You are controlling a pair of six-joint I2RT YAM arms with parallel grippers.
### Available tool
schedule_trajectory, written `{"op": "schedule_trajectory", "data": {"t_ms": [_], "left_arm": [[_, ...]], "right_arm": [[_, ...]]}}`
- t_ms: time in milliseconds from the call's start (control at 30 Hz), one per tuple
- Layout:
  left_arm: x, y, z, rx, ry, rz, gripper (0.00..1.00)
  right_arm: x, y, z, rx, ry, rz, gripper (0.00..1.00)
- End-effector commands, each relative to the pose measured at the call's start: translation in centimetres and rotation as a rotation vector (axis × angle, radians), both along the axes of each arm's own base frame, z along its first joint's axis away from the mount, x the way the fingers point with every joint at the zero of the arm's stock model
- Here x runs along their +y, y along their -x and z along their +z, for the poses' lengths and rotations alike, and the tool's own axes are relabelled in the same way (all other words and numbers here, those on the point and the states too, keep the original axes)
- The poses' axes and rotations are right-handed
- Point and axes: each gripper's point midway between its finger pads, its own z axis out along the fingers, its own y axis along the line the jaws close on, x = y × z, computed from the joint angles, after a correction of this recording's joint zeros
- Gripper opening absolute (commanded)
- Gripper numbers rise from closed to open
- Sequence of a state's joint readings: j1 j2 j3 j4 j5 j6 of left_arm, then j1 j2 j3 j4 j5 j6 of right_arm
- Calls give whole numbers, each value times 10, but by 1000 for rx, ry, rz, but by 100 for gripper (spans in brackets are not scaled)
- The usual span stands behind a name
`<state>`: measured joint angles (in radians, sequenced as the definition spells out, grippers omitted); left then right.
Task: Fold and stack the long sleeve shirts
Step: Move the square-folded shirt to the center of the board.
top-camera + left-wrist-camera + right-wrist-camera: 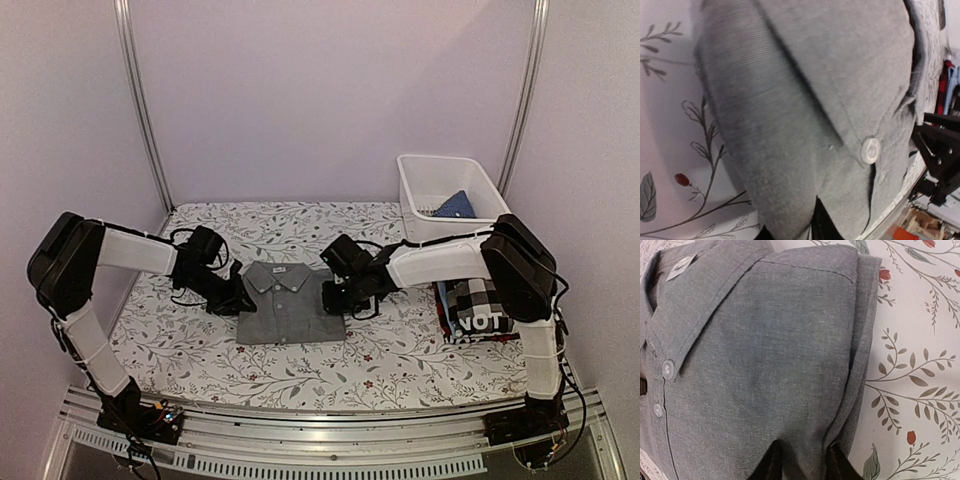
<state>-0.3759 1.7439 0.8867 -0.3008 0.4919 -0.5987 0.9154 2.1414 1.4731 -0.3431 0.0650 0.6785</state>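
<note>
Centrally, grey shirt (290, 300) was flanked crosswise: right pincer (805, 466) was clamped on its edge, left pincer (238, 298) clamped likewise.

Pale lilac walls (330, 90), two metal poles (143, 100), a floral tablecloth (180, 340), an aluminium rail (300, 428) along the near edge.

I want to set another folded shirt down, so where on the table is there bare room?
Bare tablecloth runs behind the grey shirt, from the left arm across to the white basket, and along the near edge in front of the shirt. The right side is crowded: the folded stack and right arm sit in front of the basket.
</note>
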Motion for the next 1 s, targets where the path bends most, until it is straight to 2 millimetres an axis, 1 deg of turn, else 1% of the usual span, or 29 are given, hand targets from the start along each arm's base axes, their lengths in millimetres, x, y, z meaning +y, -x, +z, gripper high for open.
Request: {"op": "schedule_trajectory", "data": {"t_ms": [0, 33, 67, 100, 133, 200, 267, 300, 333, 367, 400, 433, 467, 500, 567, 600, 633, 700, 800, 867, 900, 967], "left_arm": [[-16, -3, 14, -31, 37, -41, 9], [-14, -2, 20, -35, 28, -40, 3], [-12, -1, 26, -42, 15, -44, 0], [-11, 1, 34, -51, 4, -48, 0], [-10, 2, 43, -65, -9, -51, 0], [-9, 12, 55, -76, -35, -62, 0], [-8, 24, 61, -69, -49, -69, 0], [-9, 32, 59, -58, -56, -77, 2], [-9, 39, 55, -45, -66, -80, 7], [-9, 46, 50, -31, -75, -83, 19], [-8, 52, 45, -20, -83, -86, 29], [-6, 55, 39, -10, -89, -82, 38], [-4, 57, 35, -5, -98, -77, 46], [-2, 57, 32, -6, -109, -73, 49], [0, 53, 32, -19, -118, -65, 51], [0, 50, 33, -29, -118, -64, 51], [-2, 45, 35, -42, -114, -65, 50], [-6, 38, 39, -61, -101, -70, 45], [-16, 27, 46, -93, -62, -85, 33], [-19, 20, 48, -108, -63, -91, 22], [-21, 16, 48, -110, -62, -90, 17], [-26, 9, 49, -121, -59, -96, 10]], "right_arm": [[2, 2, -4, 21, 49, 16, 16], [4, 1, 4, 8, 49, 20, 9], [6, 1, 14, -4, 51, 24, 5], [6, 1, 21, -15, 56, 28, 1], [6, 2, 33, -27, 54, 30, 0], [3, 9, 45, -35, 58, 36, 0], [-5, 18, 52, -33, 66, 35, 0], [-11, 25, 50, -25, 74, 32, 0], [-19, 31, 44, -6, 86, 20, 0], [-27, 37, 40, 6, 91, 12, 0], [-38, 44, 29, 27, 106, -1, 0], [-47, 50, 21, 46, 109, -20, 0], [-55, 57, 12, 69, 114, -27, 4], [-60, 62, 7, 85, 108, -35, 13], [-62, 71, 2, 104, 78, -30, 30], [-63, 72, 5, 101, 61, -34, 37], [-63, 72, 8, 94, 55, -37, 42], [-61, 67, 22, 62, 37, -46, 47], [-56, 53, 45, -3, 29, -61, 48], [-50, 43, 61, -46, 13, -66, 46], [-45, 37, 70, -70, 4, -64, 45], [-32, 26, 82, -99, -13, -51, 42]]}}
